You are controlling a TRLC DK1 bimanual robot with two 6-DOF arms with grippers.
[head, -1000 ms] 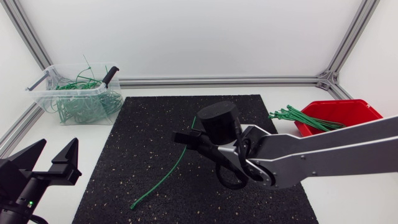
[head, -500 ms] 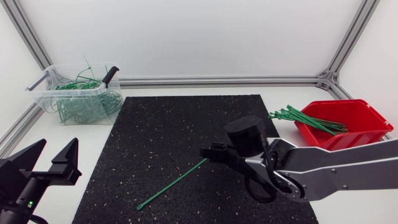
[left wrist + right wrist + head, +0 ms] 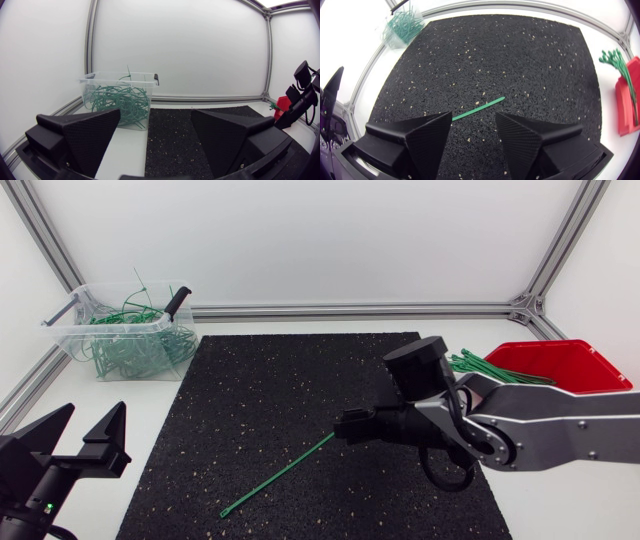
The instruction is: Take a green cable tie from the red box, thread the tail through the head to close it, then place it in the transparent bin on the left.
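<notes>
- Green cable tie (image 3: 278, 474) lies loose and straight on the black mat (image 3: 250, 390) that covers the middle of the bench. Two seconds ago it hung curved from the right jaws.
- Right arm (image 3: 560, 435) has drawn back toward the red box (image 3: 565, 362). Its jaws stand wide open and hold nothing, with the tie's nearer end just ahead of the gap and touching neither side.
- Left jaws are spread wide, empty and unmoved. The tie is well apart from them, and the transparent bin (image 3: 120, 97) is ahead of them.
- Judgement: the tie is fetched and set down but not yet closed. Threading calls for a fresh grasp, probably by both arms.
</notes>
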